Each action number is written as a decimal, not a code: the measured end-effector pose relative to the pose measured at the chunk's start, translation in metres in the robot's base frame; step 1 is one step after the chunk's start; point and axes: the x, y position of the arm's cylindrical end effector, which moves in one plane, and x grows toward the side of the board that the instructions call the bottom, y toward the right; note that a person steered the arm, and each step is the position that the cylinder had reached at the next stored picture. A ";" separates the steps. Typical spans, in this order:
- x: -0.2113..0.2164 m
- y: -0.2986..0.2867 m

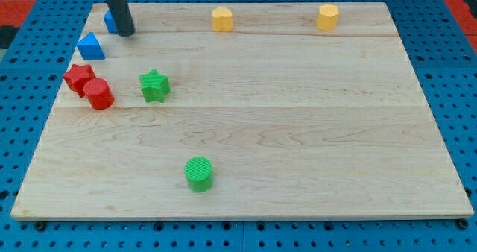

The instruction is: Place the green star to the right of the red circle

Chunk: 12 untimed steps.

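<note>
Green star [155,86]: sits near the table's left edge, about mid-depth, already on the right of the red circle [98,94] with a small gap between them; it looks a little farther back than the circle.
Red circle: short cylinder just off the left edge, touching or nearly touching the red star [78,77] behind it; I cannot tell which.
My tip [125,33]: down on the board in the far-left corner, right beside a blue block [109,20] that the rod partly hides, well apart from the green star. It is a plain rod, nothing to spread or pinch, and it is touching neither task block.
Progress: I judge the star roughly in place; only a small nudge toward the circle may be left, if any.
Risk, path: driving straight from the corner to the star takes me past the blue house-shaped block [90,46] and the two red blocks; clipping the circle would shift the reference itself.
Risk, push: the star's points give an uneven face, so an off-centre push could spin it or let it slip off the rod.
Risk, overshoot: pushing leftward too far would ram the star into the circle and drag both toward the left edge.
Materials: blocks look like ribbed plastic, matte; the table [298,133] is pale, smooth wood planks, so blocks should slide easily.
Others: green cylinder [199,174] near the front edge, two yellow blocks [222,19] [327,17] along the far edge, all out of the way.
</note>
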 end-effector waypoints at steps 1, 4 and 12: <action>0.013 0.011; 0.067 0.087; 0.207 0.033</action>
